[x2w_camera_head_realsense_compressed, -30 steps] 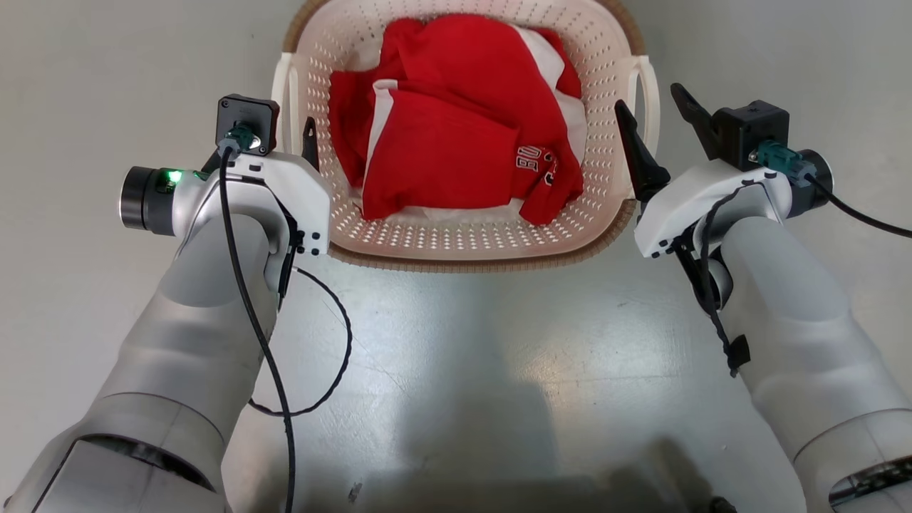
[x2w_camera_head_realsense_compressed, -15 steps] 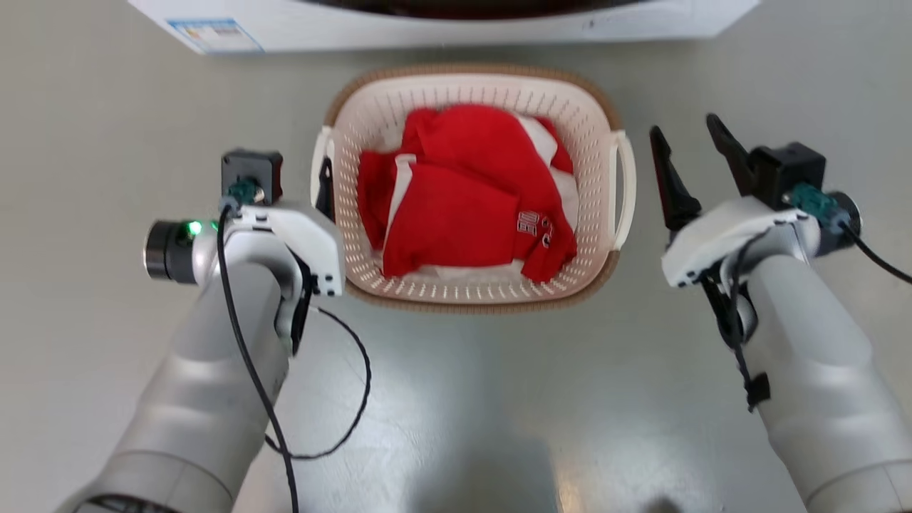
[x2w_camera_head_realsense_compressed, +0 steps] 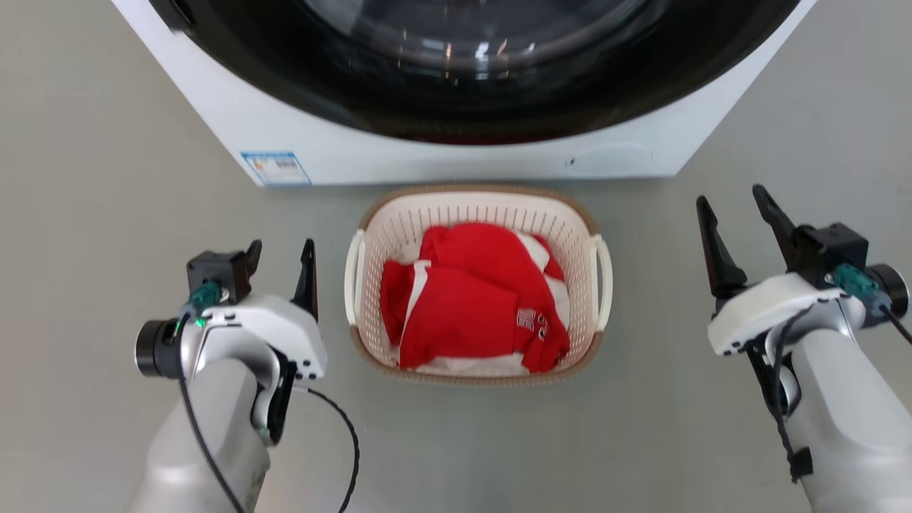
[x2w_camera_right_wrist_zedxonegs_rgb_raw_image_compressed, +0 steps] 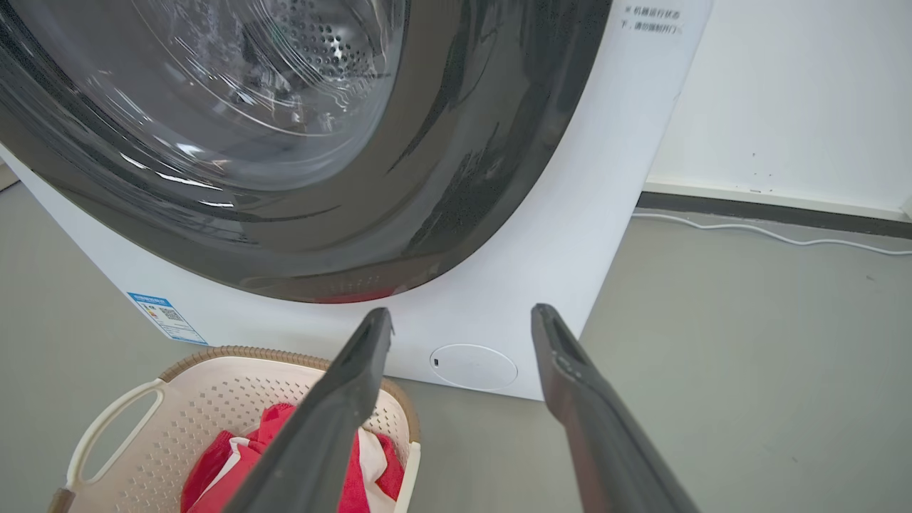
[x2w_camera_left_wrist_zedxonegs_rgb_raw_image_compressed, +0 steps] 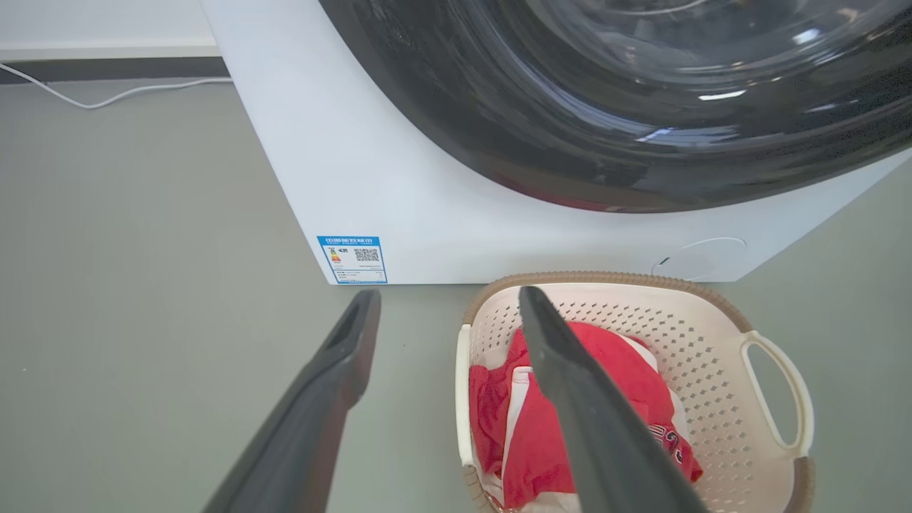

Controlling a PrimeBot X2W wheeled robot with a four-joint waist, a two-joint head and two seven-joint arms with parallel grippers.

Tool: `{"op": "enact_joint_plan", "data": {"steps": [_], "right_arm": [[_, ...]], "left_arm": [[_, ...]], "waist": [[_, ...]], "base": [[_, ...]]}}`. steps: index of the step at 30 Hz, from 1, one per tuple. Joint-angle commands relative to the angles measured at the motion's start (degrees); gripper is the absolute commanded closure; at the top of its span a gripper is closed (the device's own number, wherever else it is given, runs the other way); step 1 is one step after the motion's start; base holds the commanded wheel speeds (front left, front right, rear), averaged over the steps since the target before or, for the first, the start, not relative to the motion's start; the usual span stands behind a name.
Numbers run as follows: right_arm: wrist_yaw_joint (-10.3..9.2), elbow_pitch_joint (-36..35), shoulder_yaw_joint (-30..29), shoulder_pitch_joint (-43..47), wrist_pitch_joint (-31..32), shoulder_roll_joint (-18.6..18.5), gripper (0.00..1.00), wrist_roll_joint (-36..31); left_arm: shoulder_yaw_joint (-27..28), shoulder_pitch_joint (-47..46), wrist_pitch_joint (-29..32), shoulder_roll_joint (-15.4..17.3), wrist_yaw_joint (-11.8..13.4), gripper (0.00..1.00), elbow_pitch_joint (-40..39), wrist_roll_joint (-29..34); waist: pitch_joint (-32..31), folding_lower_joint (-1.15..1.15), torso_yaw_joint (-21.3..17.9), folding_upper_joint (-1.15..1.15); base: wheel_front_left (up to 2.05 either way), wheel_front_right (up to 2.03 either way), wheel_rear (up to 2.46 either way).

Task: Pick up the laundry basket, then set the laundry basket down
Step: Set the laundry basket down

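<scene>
Grey, faintly glossy floor (x2w_camera_head_realsense_compressed: 456, 442) is carrying everything. Nearest the robot, the left gripper (x2w_camera_head_realsense_compressed: 281, 246) is hovering just beside the basket's left handle (x2w_camera_head_realsense_compressed: 350, 274) without touching it, its fingers spread wide and holding nothing. The right gripper (x2w_camera_head_realsense_compressed: 730, 196) is hanging well apart from the right handle (x2w_camera_head_realsense_compressed: 605, 274), its fingers equally wide and empty.

Between the two arms the laundry basket (x2w_camera_head_realsense_compressed: 470, 214) is sitting upright on the floor. It is showing cream-white perforated walls, a rounded-rectangular shape, a brown woven-look rim and a white loop handle on each side. A crumpled red-and-white garment (x2w_camera_head_realsense_compressed: 470, 313) with pale lettering is lying inside it.

Just beyond the basket, a white front-loading washing machine (x2w_camera_head_realsense_compressed: 427, 153) is standing with its dark round glass door (x2w_camera_head_realsense_compressed: 484, 43) facing the robot. A small blue-edged label (x2w_camera_head_realsense_compressed: 276, 168) is sticking to its lower front corner.

Farther back, a white cable (x2w_camera_left_wrist_zedxonegs_rgb_raw_image_compressed: 107, 96) is trailing over the floor along a dark baseboard (x2w_camera_left_wrist_zedxonegs_rgb_raw_image_compressed: 107, 69), and a white wall (x2w_camera_right_wrist_zedxonegs_rgb_raw_image_compressed: 784, 92) is rising behind it.
</scene>
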Motion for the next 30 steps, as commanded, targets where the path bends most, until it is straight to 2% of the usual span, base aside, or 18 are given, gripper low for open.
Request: {"op": "enact_joint_plan", "data": {"steps": [1,19,30], "right_arm": [[0.35,-1.82,0.59,1.83,-0.36,-0.38,0.00,0.49],[0.35,-13.23,-2.09,18.80,-0.36,-2.97,0.00,2.37],[0.35,-19.48,-5.29,28.74,-0.36,-2.53,0.00,1.86]], "left_arm": [[2.14,1.03,-0.34,1.88,-0.47,0.00,-2.17,0.67],[13.06,23.01,-0.35,1.81,-3.61,0.00,-21.05,5.33],[16.26,34.06,-0.35,1.59,-2.87,0.00,-28.07,6.43]], "waist": [[-3.25,0.00,-0.13,0.00],[-18.98,0.00,0.58,0.00],[-23.27,0.00,0.41,0.00]], "base": [[0.00,0.00,0.00],[0.00,0.00,0.00],[0.00,0.00,0.00]]}}
